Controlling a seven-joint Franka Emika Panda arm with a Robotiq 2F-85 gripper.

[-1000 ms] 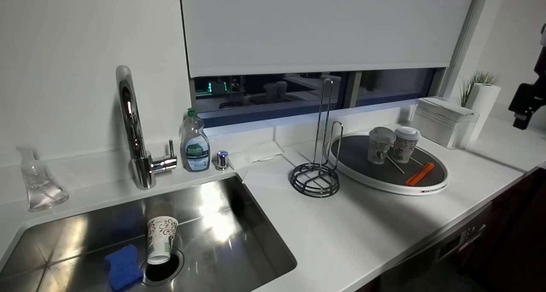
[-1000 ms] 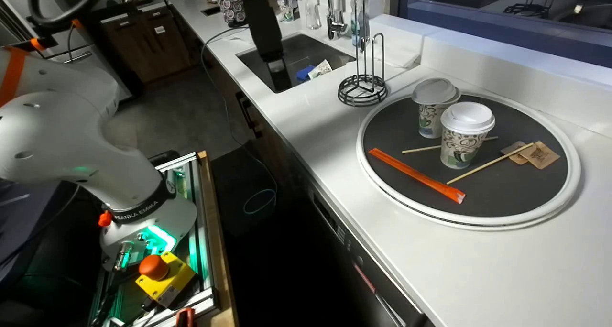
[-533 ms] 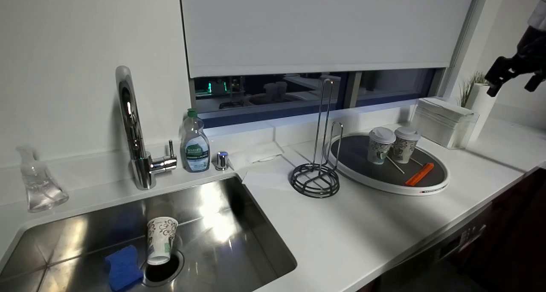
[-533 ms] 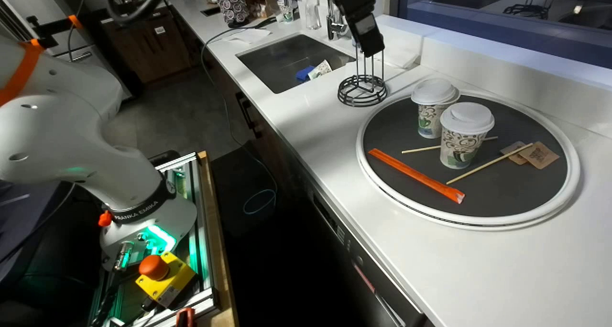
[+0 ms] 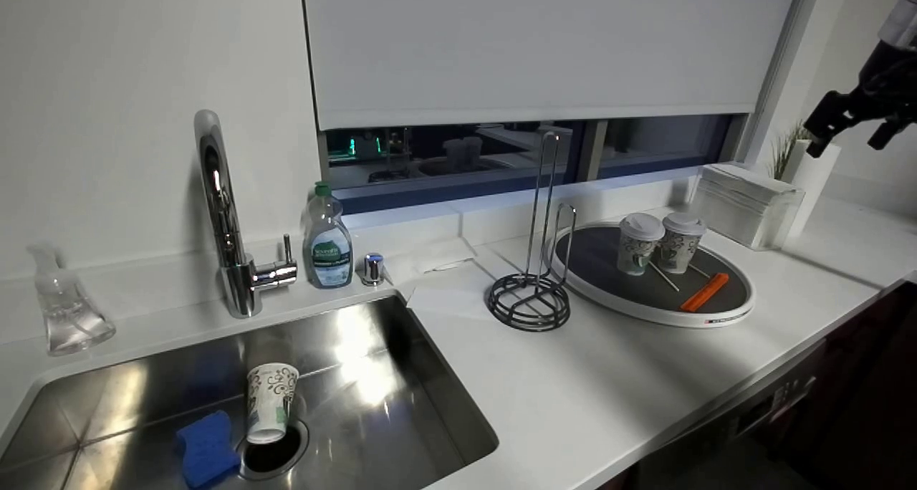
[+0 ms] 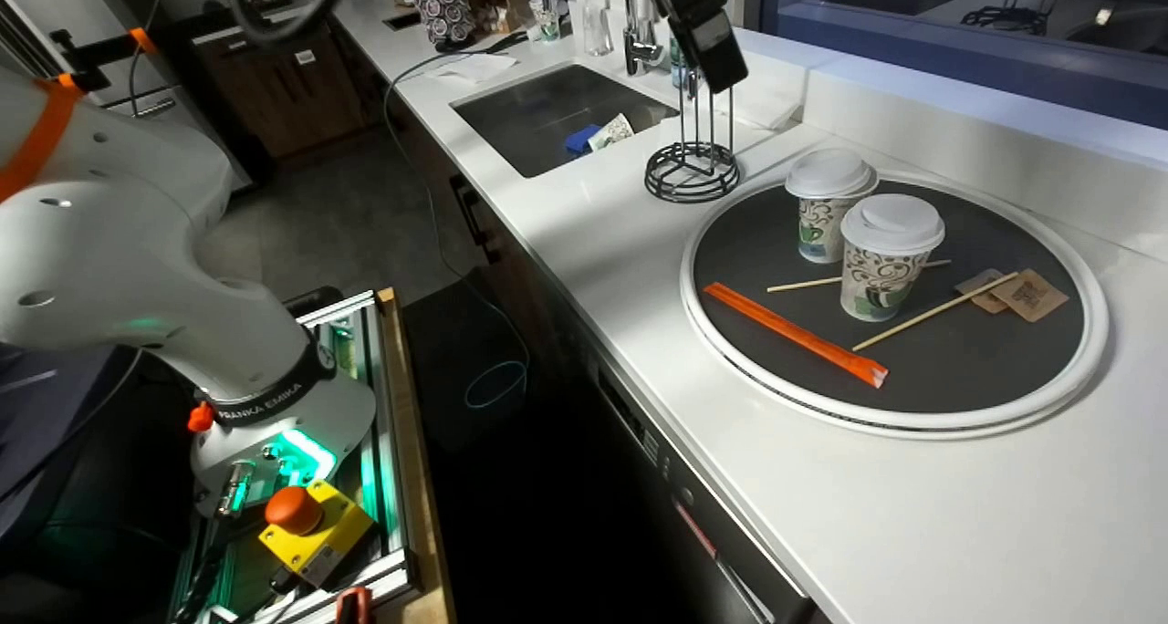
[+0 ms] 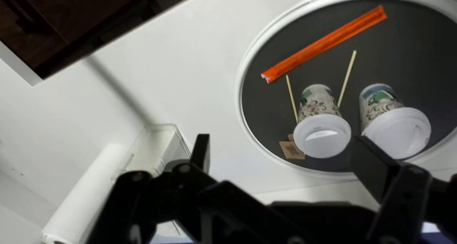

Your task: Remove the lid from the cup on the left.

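Observation:
The left cup point(image 5: 635, 254), patterned and upright, stands on the round tray and also shows in an exterior view point(image 6: 819, 230). Its pale flat lid point(image 5: 642, 226) sits on the rim and also shows in an exterior view point(image 6: 829, 174). In the wrist view this cup point(image 7: 378, 100) and lid point(image 7: 398, 131) are at the right. A lidded twin cup point(image 6: 876, 282) stands beside it, nearer the brown packets; it also shows in the wrist view point(image 7: 317, 103). My gripper point(image 7: 285, 158) is open and empty, above and apart from both lids. In the exterior views it point(image 5: 847, 146) hangs high point(image 6: 727, 75).
The round tray point(image 6: 1095, 341) also holds an orange packet point(image 6: 794, 335), wooden sticks and brown packets point(image 6: 1038, 296). A wire holder point(image 5: 529, 301) stands beside it. A napkin box point(image 5: 745, 203) and white roll point(image 5: 813, 178) are near. The sink point(image 5: 401, 404) holds a patterned cup and blue sponge.
My gripper has swung across toward the tray, moving right in an exterior view, and is still moving. The cups and lids stay in place.

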